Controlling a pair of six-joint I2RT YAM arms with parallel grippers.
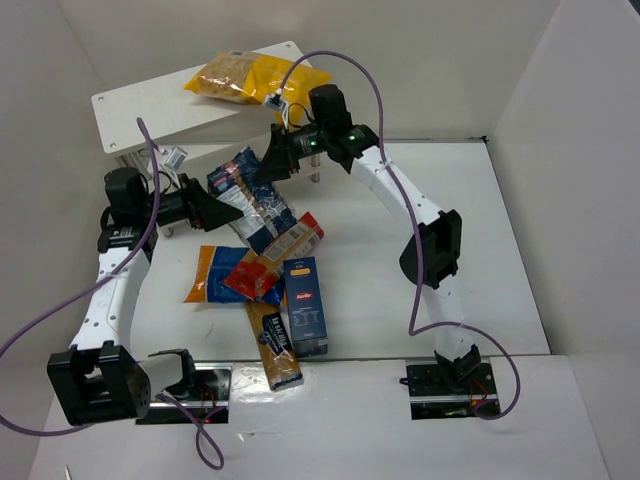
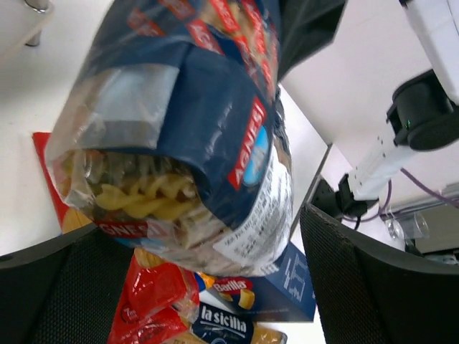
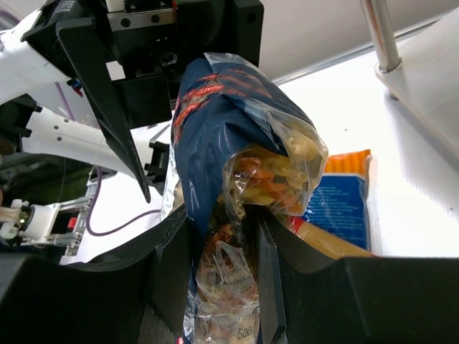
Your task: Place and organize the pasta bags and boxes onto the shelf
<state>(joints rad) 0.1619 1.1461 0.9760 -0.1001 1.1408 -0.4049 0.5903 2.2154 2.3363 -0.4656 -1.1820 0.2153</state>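
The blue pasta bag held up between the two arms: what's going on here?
The right gripper is pinching the clear, blue-labelled pasta bag above the table, in front of the white shelf. The left gripper is open, with a finger on either side of the bag's other end. A yellow bag lies on the shelf's top board; the remaining packs are heaped on the table.

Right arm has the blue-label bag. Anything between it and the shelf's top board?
Nothing visible stands between the blue-label bag, clamped in the right gripper, and the shelf. The yellow bag, though, lies across the top board's right half, nearest that gripper; the left half shows bare board.
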